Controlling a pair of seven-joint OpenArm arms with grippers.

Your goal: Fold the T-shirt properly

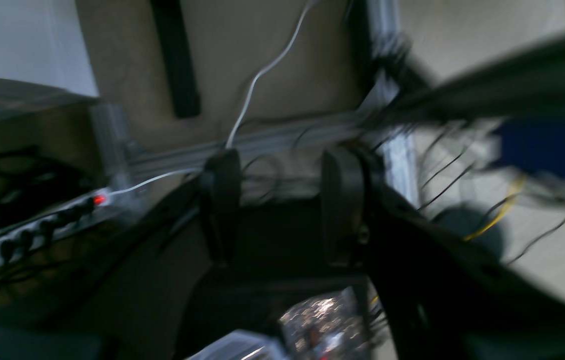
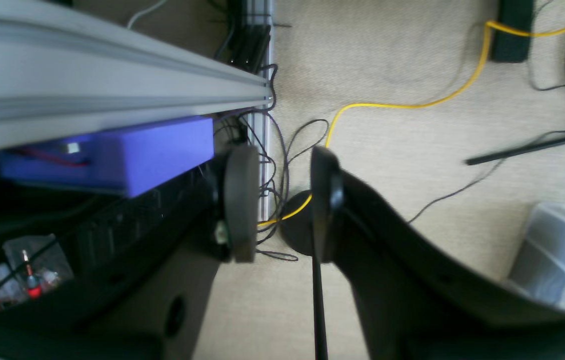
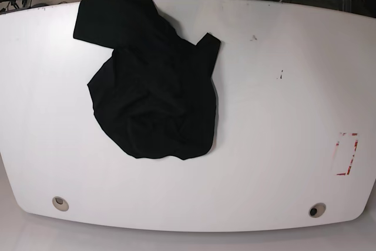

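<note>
The T-shirt [image 3: 155, 95] lies crumpled on the left part of the white surface [image 3: 276, 116], its long axis from far left to near right. The left hand [image 1: 282, 205] and the right hand [image 2: 282, 200] are both spread and hold nothing, over the floor.

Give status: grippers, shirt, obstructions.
Left gripper and right gripper open, empty, off the table over the floor. T-shirt crumpled, unfolded, left side of the white table. Nothing on it.
</note>
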